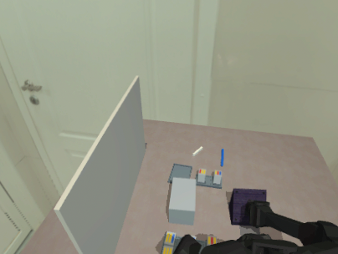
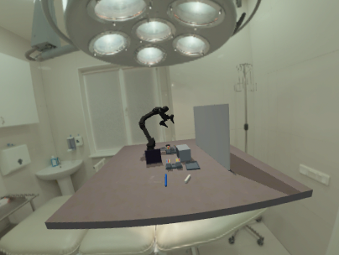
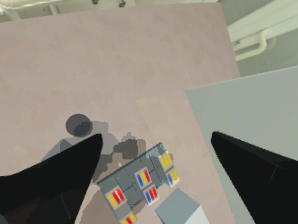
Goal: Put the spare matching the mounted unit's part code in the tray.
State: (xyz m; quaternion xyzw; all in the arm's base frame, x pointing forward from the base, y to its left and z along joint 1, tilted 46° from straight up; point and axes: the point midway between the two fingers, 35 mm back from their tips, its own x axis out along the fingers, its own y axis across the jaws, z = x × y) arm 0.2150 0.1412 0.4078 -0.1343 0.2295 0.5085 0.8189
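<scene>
The mounted unit, a plain grey box [image 1: 182, 200] [image 2: 183, 151] [image 3: 181, 211], stands on the table beside the tall upright panel [image 1: 110, 175] [image 3: 250, 115]; no code shows on it in any view. A flat dark grey tray [image 1: 181, 172] [image 2: 192, 165] lies just beyond it. Two spares with coloured stripes [image 1: 209, 176] sit on a small holder next to the tray. A second holder with several striped spares [image 3: 140, 185] [image 1: 169, 241] lies at the near end. My gripper [image 3: 157, 137] [image 2: 170, 120] is open and empty, high above this second holder.
A white stick [image 1: 197, 151] [image 2: 187, 179] and a blue stick [image 1: 222, 157] [image 2: 166, 180] lie farther out on the table. A dark purple block [image 1: 248, 204] [image 2: 153, 156] stands at the arm's base. A small dark round shadow lies on the table.
</scene>
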